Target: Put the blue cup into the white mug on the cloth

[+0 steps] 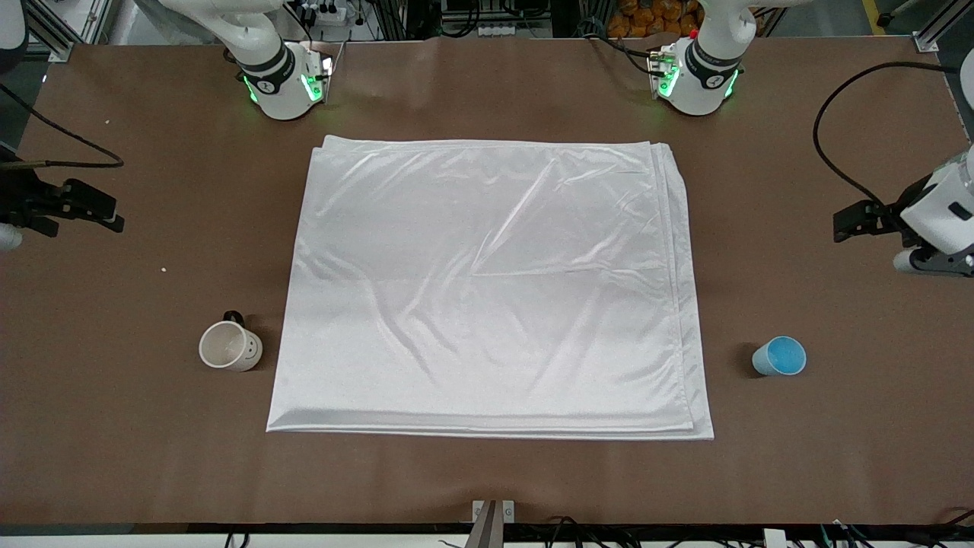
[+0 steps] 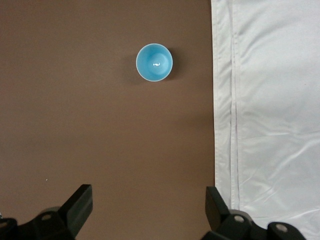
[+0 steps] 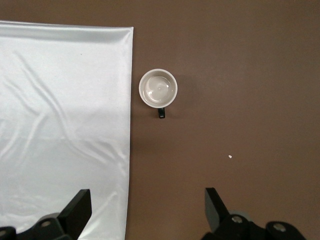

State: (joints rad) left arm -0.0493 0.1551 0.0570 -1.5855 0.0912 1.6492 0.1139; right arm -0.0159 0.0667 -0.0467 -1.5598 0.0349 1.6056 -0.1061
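The cloth (image 1: pixel 491 285), large, white and shiny, lies flat in the middle of the table. The white mug (image 1: pixel 230 346) stands upright on bare table just off the cloth's edge toward the right arm's end, its black handle (image 3: pixel 161 113) turned away from the front camera. Off the cloth's edge at the left arm's end, the blue cup (image 1: pixel 779 356) also stands upright. My left gripper (image 1: pixel 848 222) hangs open and empty over bare table, with the blue cup (image 2: pixel 154 62) some way off from it. My right gripper (image 1: pixel 114 213) is open and empty too, over bare table near the cloth's edge (image 3: pixel 127 150), apart from the white mug (image 3: pixel 158 88).
Both arm bases (image 1: pixel 285 84) (image 1: pixel 696 76) stand along the table edge farthest from the front camera. A black cable (image 1: pixel 829 152) loops over the table at the left arm's end, another (image 1: pixel 68 141) at the right arm's end. A white crumb (image 1: pixel 163 269) lies near the mug.
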